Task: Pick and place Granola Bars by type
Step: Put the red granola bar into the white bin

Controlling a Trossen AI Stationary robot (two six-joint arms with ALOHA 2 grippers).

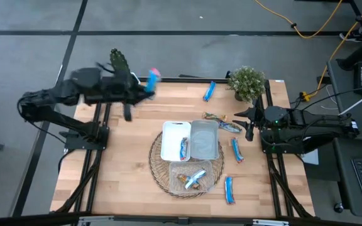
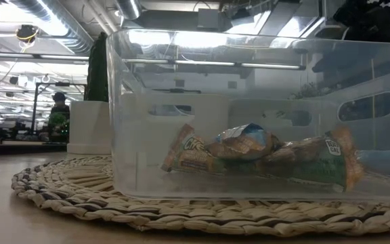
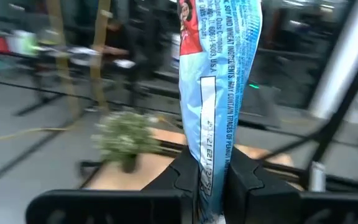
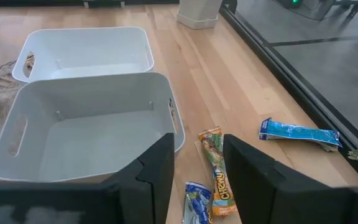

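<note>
a shiny blue-and-red wrapped granola bar (image 3: 219, 93) is pinched upright in the left gripper (image 3: 213, 180), carried high over the table's far left. the carry step appears in hand; next, a lowering into the white rectangular tray (image 1: 175, 140) seems called for. the right gripper (image 4: 197, 165) hangs parted over a brownish bar (image 4: 216, 171) beside the grey tray (image 4: 86, 124). three containers are counted; about six loose bars.

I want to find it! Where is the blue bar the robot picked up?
The left gripper holds the blue bar in the air, over the table's far left part, left of the potted plant.
</note>
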